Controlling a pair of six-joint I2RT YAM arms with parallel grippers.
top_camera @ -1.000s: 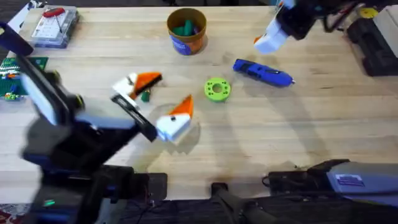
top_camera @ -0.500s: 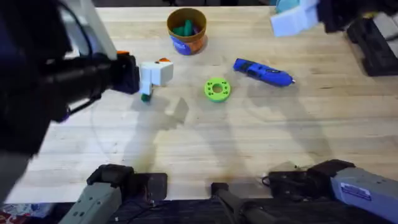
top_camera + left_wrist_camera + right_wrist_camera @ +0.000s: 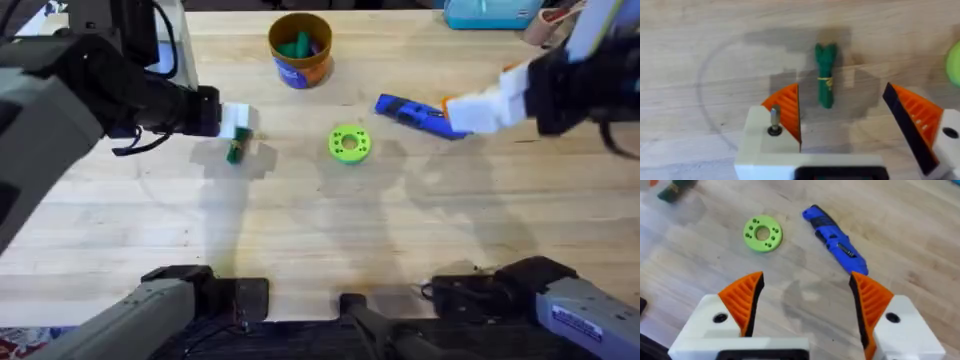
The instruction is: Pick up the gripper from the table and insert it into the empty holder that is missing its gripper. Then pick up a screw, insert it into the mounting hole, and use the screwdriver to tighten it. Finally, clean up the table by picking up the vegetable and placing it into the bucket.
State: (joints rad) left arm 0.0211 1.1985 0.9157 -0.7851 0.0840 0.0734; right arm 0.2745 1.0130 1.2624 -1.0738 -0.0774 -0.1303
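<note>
Since half a second ago the right gripper (image 3: pixel 462 112) has swung down from the far right corner of the table and now hangs over the tip end of the screwdriver (image 3: pixel 420 115), while the left gripper (image 3: pixel 236 125) has shifted slightly and sits above the vegetable (image 3: pixel 234 152). The left gripper's own two orange-tipped fingers, seen a second ago near table centre, have since moved from that spot. Left wrist view: the left gripper (image 3: pixel 842 125) has its orange ribbed fingers (image 3: pixel 785 110) spread apart, nothing between them; the vegetable (image 3: pixel 825 74) lies flat on the wood table (image 3: pixel 700 60) just beyond the gap between the fingers, untouched, tied with a thin band at its middle. Right wrist view: the right gripper (image 3: pixel 807 302) is also spread wide and empty; the screwdriver (image 3: pixel 835 240) lies on its side on the table beyond the fingers, apart from them. The lime-green disc (image 3: pixel 763 232) with centre hole and ring of small holes lies just beside the screwdriver; in the overhead view the disc (image 3: pixel 349 143) is between the vegetable and the screwdriver. The bucket (image 3: pixel 300 50) stands upright at the far side of the table, well apart from the vegetable, with something green (image 3: pixel 296 45) already inside; what it is I cannot tell.
</note>
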